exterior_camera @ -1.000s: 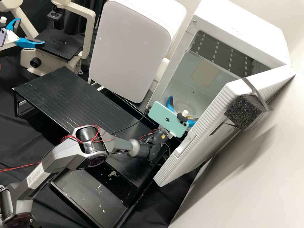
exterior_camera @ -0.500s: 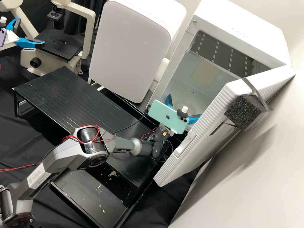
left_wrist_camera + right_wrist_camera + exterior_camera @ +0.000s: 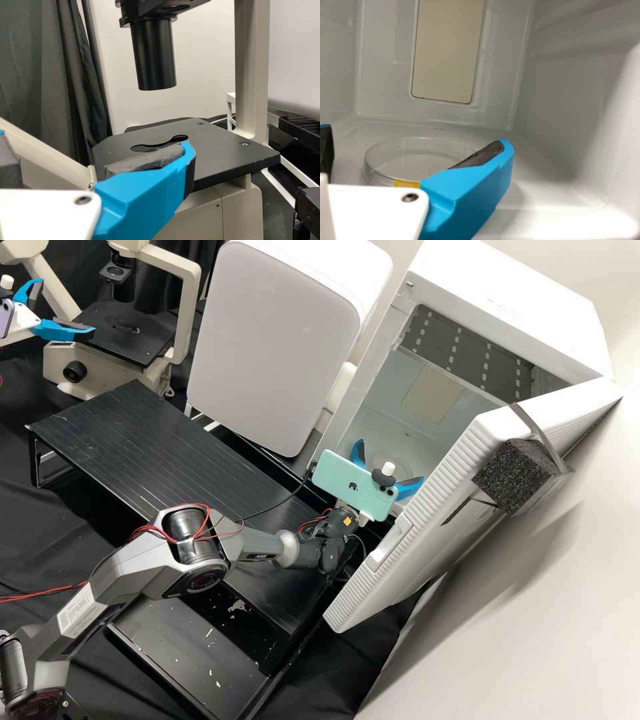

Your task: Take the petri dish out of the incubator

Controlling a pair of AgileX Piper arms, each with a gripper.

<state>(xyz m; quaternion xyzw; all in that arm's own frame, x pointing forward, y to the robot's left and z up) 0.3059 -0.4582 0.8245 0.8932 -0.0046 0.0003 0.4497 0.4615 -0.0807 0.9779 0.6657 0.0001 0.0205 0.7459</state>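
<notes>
In the high view my right gripper stands open inside the white incubator, low over its floor. The right wrist view has the clear round petri dish with a yellow label lying on the incubator floor, between the spread fingers of my right gripper. Its near edge is partly hidden by the white gripper mount and one finger; contact cannot be told. My left gripper is open and holds nothing at the microscope, far left; in the left wrist view, my left gripper spreads before the black stage.
The incubator door hangs open close beside the right arm, with a black foam block strapped on. A closed white box stands left of the incubator. A black raised platform lies in front. A lens tube hangs over the stage.
The right gripper has turned and shifted a little up in the high view, its right finger swinging up toward the door side. Its fingers stay open. The left gripper has kept still.
</notes>
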